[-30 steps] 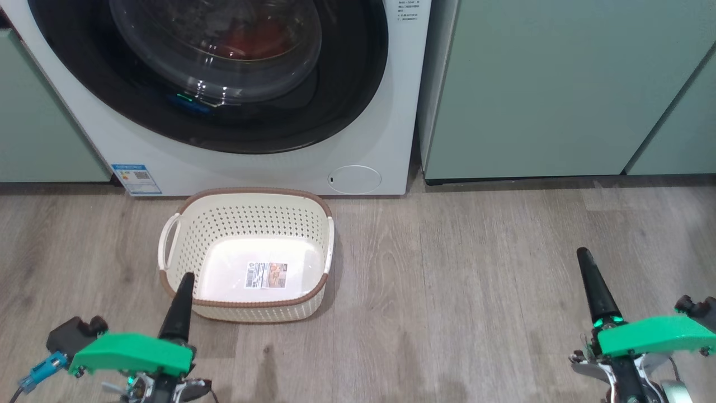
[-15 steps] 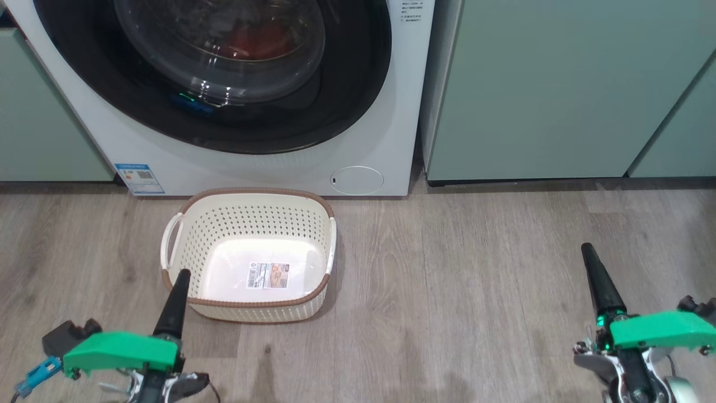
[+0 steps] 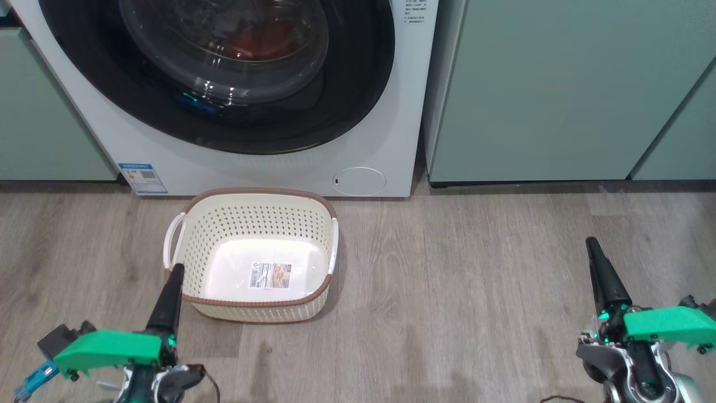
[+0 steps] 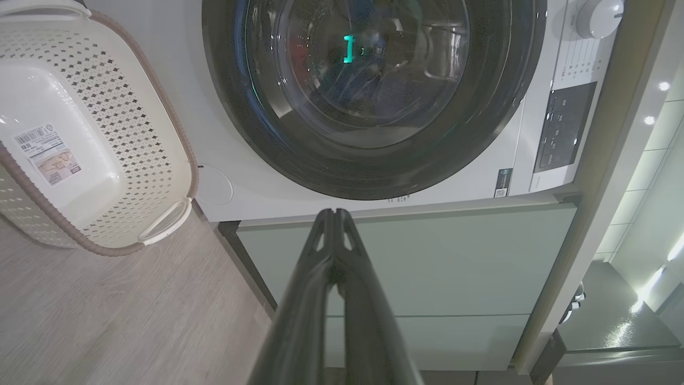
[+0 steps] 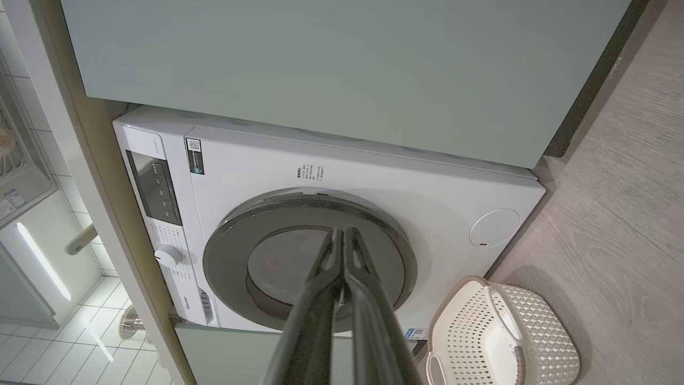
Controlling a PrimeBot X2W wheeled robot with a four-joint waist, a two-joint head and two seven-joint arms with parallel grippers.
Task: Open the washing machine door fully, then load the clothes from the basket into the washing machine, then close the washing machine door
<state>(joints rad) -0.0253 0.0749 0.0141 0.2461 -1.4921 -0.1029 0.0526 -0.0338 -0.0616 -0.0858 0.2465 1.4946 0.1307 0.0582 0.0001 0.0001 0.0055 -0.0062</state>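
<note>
The white washing machine [image 3: 279,173] stands against the wall, and the washing machine door [image 3: 358,101] lies flat against its front. Red clothes [image 3: 254,42] show through the glass bowl. On the floor just in front sits the cream basket [image 3: 251,224], holding only a label sticker. My left gripper [image 3: 177,270] is shut and empty, its tip just outside the basket's near left corner. My right gripper [image 3: 591,243] is shut and empty over bare floor far to the right. In the left wrist view my gripper [image 4: 334,211] points at the cabinet beside the door [image 4: 267,160]. In the right wrist view my gripper [image 5: 342,230] points at the door [image 5: 230,267].
Pale green cabinets [image 3: 548,84] flank the machine on both sides. Grey wood-look floor [image 3: 447,280] spreads between the basket and my right gripper. A round hatch [image 3: 359,181] and an energy sticker [image 3: 142,178] sit low on the machine's front.
The whole head picture has shifted slightly, so the camera has moved. Both grippers have drifted a little outward and stay shut. Basket and door stand as before.
</note>
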